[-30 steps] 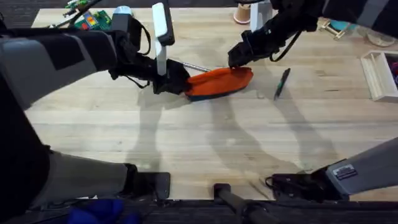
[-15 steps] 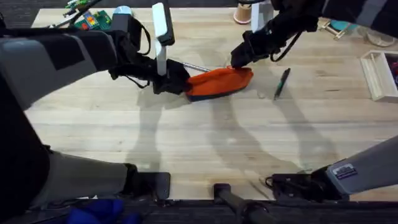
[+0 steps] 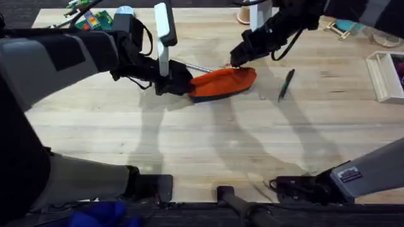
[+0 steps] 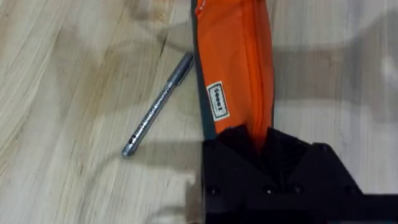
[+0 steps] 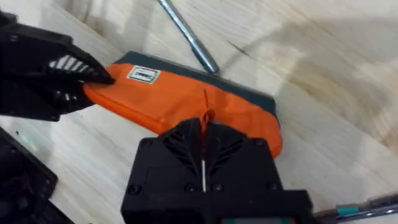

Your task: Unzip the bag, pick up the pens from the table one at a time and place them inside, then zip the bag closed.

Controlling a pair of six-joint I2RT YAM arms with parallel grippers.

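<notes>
Counter (image 3: 189, 145): light plank top, task items grouped at the far centre.

Bag (image 3: 222, 83): orange pouch with dark base lies on the counter between the two arms, one end under each. In the left wrist view the zipper line reads shut along the part that shows.

Left end effector (image 3: 172, 84): clenched on the bag's left end, pinning it to the counter.

Right end effector (image 5: 203, 163): at the bag's right end, closed on the thin orange zipper pull (image 5: 205, 116), which runs up between its fingers.

Change over the last second: the right end effector has shifted slightly sideways at the pouch top; the bag and the left arm have not moved. Judgement: pull is grasped, unzipping about to start, still the first step.

Pens: silver pen (image 4: 158, 104) just behind the bag; dark pen (image 3: 286, 84) to its right, apart. Neither is packed yet.
</notes>
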